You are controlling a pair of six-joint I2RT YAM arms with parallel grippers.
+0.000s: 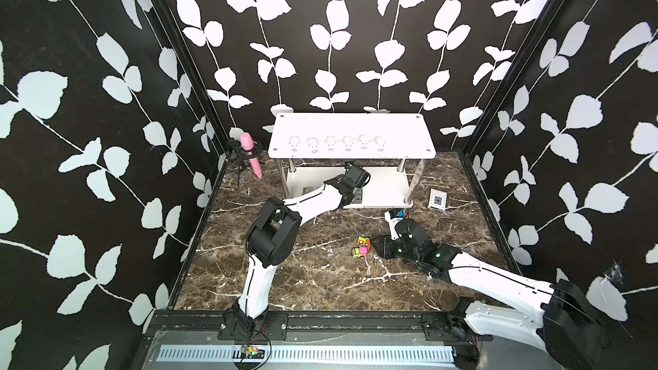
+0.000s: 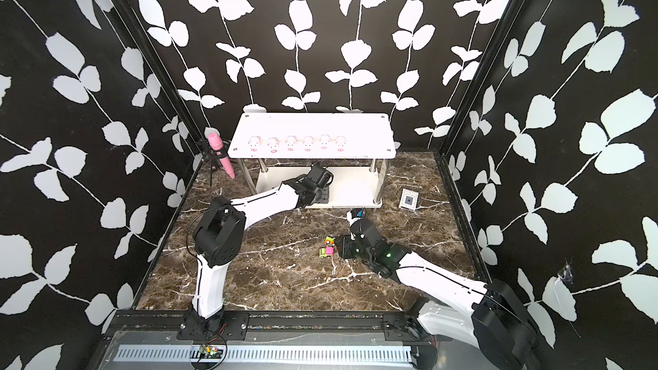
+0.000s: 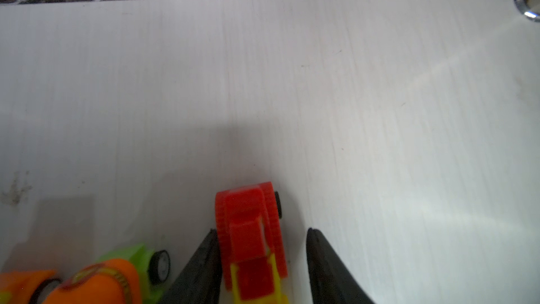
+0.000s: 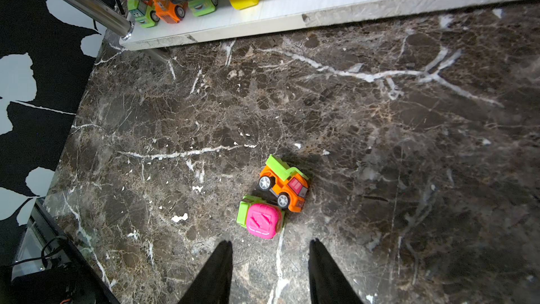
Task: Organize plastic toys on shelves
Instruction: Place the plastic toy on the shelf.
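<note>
In both top views the lower board of the rack is partly hidden by the left arm, and the left tool's tips cannot be made out there. In the left wrist view the left tool is seen spread on that board around a red-and-yellow vehicle. One finger touches its side and the other stands clear. Its yellow end is cut off, its long axis lies along the fingers, and its red end points away from the tool. Beside it, green and orange vehicles are blurred and cut off. Six pigs are lined up on the upper board from 9 to 3 o'clock, snouts toward 6 o'clock. On the counter, at 6 o'clock from the rack, an orange truck and a pink-and-green vehicle are touching, their headings unreadable from above. The right tool, spread and empty, is at 3 o'clock of them.
</note>
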